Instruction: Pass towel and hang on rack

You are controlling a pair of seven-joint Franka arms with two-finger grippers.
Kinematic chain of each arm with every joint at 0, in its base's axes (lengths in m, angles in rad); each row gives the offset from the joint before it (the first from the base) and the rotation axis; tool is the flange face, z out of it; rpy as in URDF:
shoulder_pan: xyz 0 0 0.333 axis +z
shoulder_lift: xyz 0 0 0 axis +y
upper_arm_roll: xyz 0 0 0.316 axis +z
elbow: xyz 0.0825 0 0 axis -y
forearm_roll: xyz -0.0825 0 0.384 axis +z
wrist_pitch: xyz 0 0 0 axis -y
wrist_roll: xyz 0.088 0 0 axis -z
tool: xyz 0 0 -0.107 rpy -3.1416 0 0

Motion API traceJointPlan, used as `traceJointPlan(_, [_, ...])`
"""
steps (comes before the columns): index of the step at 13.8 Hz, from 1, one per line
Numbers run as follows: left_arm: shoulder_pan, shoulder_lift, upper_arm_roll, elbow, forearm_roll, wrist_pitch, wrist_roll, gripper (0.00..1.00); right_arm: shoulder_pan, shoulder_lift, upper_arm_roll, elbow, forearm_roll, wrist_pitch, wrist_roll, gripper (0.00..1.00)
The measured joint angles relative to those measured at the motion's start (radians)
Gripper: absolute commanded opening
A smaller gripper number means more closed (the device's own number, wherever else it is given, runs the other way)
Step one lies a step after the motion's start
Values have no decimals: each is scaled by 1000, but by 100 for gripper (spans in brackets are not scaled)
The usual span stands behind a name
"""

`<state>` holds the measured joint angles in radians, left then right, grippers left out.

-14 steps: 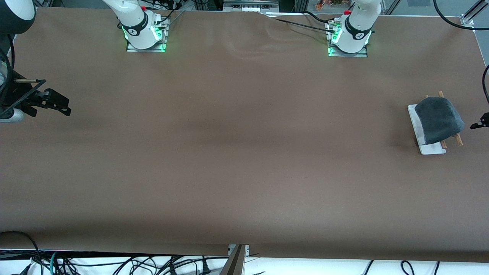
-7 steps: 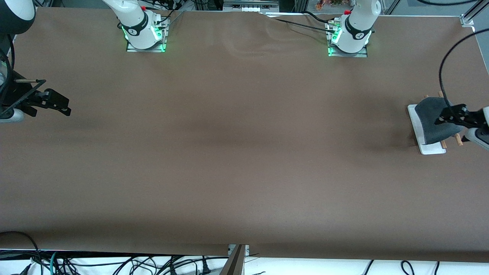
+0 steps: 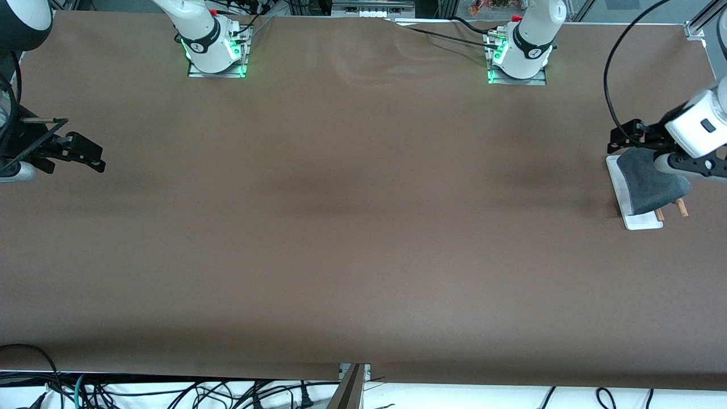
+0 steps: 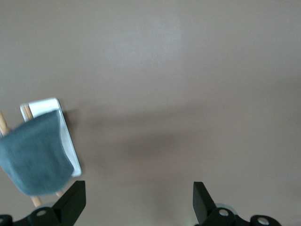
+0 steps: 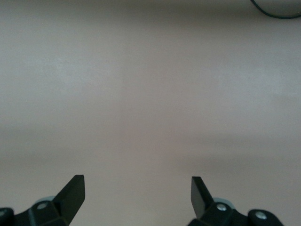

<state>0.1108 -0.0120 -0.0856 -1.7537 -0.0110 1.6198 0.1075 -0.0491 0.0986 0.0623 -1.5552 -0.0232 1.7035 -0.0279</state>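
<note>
Already the towel (image 3: 647,182) is draped over the rack (image 3: 642,220), which stands on the desk (image 3: 352,227) at the left arm's end. In the front view the left gripper (image 3: 625,138) hangs over the farther end of the rack, while the right gripper (image 3: 79,153) waits over the right arm's end of the desk, well apart from everything.

From the left wrist, the left gripper (image 4: 136,200) shows its jaws spread wide and empty, bare desk between them; the towel (image 4: 35,157) covers the two wooden rods, and the rack (image 4: 69,141) base shows as a white strip beside it.

From the right wrist, the right gripper (image 5: 136,195) is likewise released, with nothing but plain desk below.

The task looks done. The risk I see would be the left arm moving low above the rack: a low finger could catch the cloth and drag it off the rods, or nudge the light stand over.
</note>
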Motion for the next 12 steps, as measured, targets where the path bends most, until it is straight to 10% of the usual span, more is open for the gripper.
traceJointPlan(12, [-17,-43,37,-14,0,41,-63,100,0,0,0,0,0,0,0,100])
